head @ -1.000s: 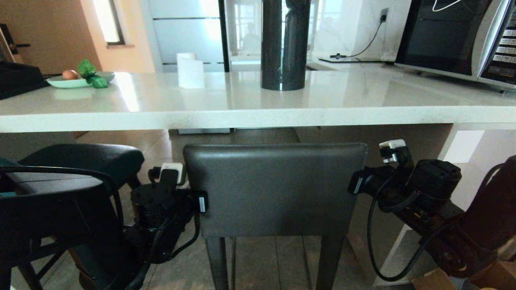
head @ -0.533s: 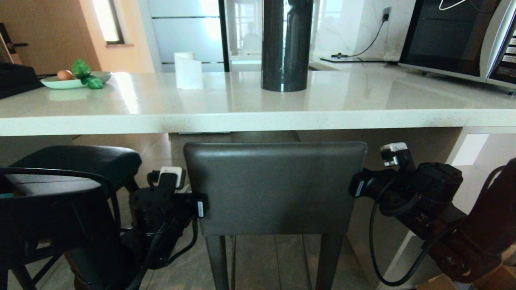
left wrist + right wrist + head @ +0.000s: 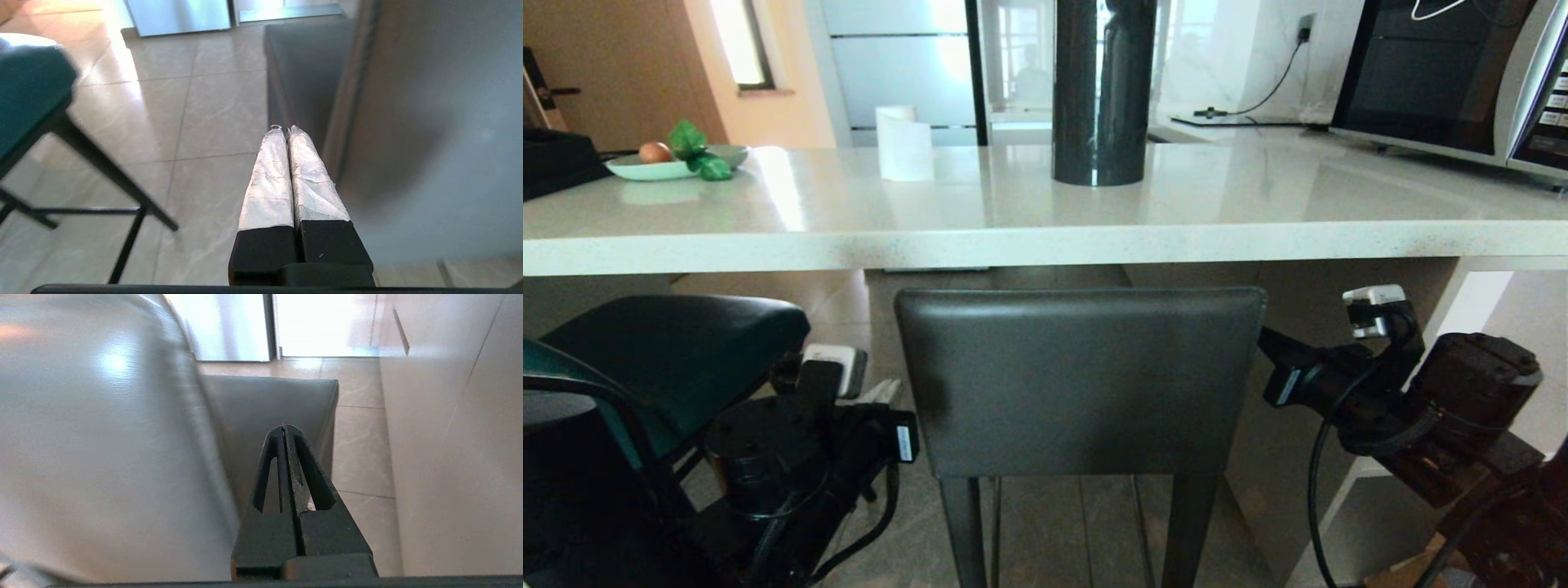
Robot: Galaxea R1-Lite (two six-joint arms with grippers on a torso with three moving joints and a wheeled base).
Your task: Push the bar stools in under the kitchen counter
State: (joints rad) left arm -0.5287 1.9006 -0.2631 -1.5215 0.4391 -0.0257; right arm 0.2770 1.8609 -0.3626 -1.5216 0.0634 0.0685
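Observation:
The dark grey bar stool's rectangular back [image 3: 1081, 380] stands just below the front edge of the white kitchen counter [image 3: 1045, 245], with its seat under the slab. The teal-backed bar stool [image 3: 670, 351] is at the left, its seat partly under the counter. My left gripper [image 3: 907, 437] hangs shut just off the grey back's left edge. In the left wrist view the taped fingertips [image 3: 282, 130] lie together beside that back [image 3: 429, 122]. My right gripper [image 3: 1267, 341] is shut near the back's right edge. Its wrist view shows it [image 3: 284, 426] beside the back [image 3: 102, 437], holding nothing.
On the counter stand a black pillar [image 3: 1103, 90], a paper roll [image 3: 904, 143], a plate with an egg and greens [image 3: 674, 163] and a microwave [image 3: 1445, 73]. The counter's white side panel [image 3: 1478, 327] is close to my right arm. Tiled floor lies between the stools.
The view first crept a little closer to the counter. Both grippers have since drawn away from the grey stool's back, the left going left, the right going right.

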